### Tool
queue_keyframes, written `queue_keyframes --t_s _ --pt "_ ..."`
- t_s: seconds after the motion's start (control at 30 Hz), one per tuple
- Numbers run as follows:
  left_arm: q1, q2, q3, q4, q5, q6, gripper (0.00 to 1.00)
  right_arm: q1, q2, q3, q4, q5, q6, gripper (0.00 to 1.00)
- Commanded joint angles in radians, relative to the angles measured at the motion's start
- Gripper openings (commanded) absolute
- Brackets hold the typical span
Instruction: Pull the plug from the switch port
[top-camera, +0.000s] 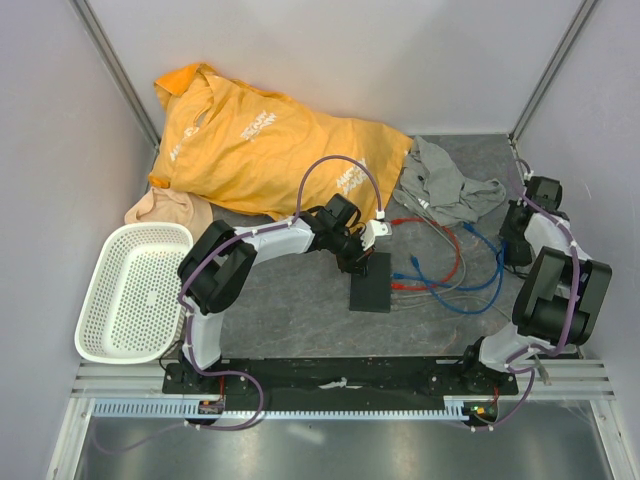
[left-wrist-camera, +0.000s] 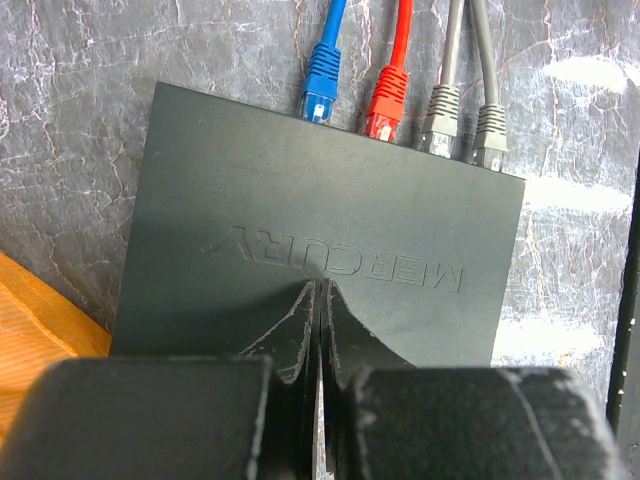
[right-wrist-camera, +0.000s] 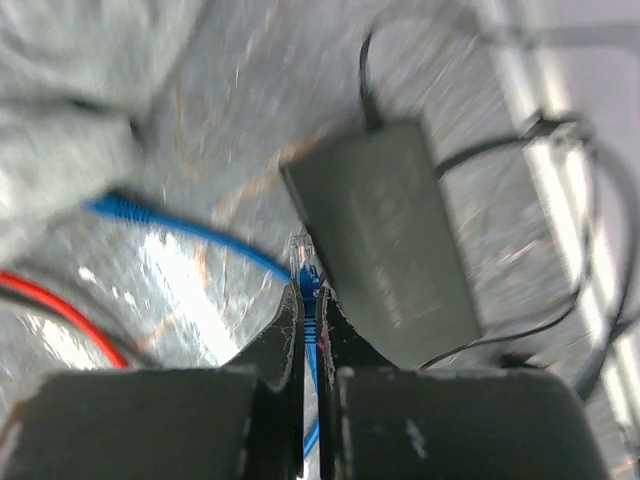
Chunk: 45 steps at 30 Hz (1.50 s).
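Switch (left-wrist-camera: 300, 180) lies under the closed left hand (left-wrist-camera: 320, 300); right hand (right-wrist-camera: 308, 300) pinches a blue plug (right-wrist-camera: 305, 265).

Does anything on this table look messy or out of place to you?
Yes: crumpled clothes, an orange shirt and a grey garment, lie heaped behind the switch. Cables sprawl tangled beside it, odd company for network gear.
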Motion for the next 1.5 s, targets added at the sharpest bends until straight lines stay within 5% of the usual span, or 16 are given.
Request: queue_keyframes --t_s 0.0,0.07,0.1,0.2,0.27,0.5,0.67,1.0,1.47 --pt "-0.01 0.053 -0.05 -0.126 -0.081 0.009 0.02 -0.009 0.004 0.131 0.022 0.03 -0.045 0.05" --pt "-0.012 0.054 -0.052 -0.126 -0.081 0.01 0.02 -0.009 0.015 0.181 -0.007 -0.017 -0.082 0.19" --pt "-0.01 0.054 -0.05 -0.123 -0.081 0.009 0.01 -0.009 0.015 0.187 -0.012 -0.042 -0.088 0.37" --pt "-0.01 0.056 -0.05 -0.126 -0.084 0.01 0.01 0.0 -0.043 0.184 -0.02 -0.099 -0.098 0.64" --pt "-0.01 0.054 -0.05 -0.125 -0.084 0.009 0.02 0.023 -0.082 0.152 -0.021 -0.186 -0.128 0.68" --pt "-0.01 0.062 -0.044 -0.126 -0.084 0.001 0.02 0.255 -0.26 -0.017 -0.087 -0.388 -0.363 0.73" --pt "-0.01 0.051 -0.046 -0.126 -0.079 -0.008 0.02 0.319 -0.24 -0.042 -0.144 -0.595 -0.362 0.72" --pt "-0.009 0.004 -0.07 -0.131 -0.056 -0.051 0.01 0.435 0.23 0.24 -0.445 -0.941 -0.484 0.61" --pt "-0.01 -0.066 -0.129 -0.13 -0.072 -0.03 0.01 0.461 0.559 0.419 -0.656 -0.95 -0.608 0.56"
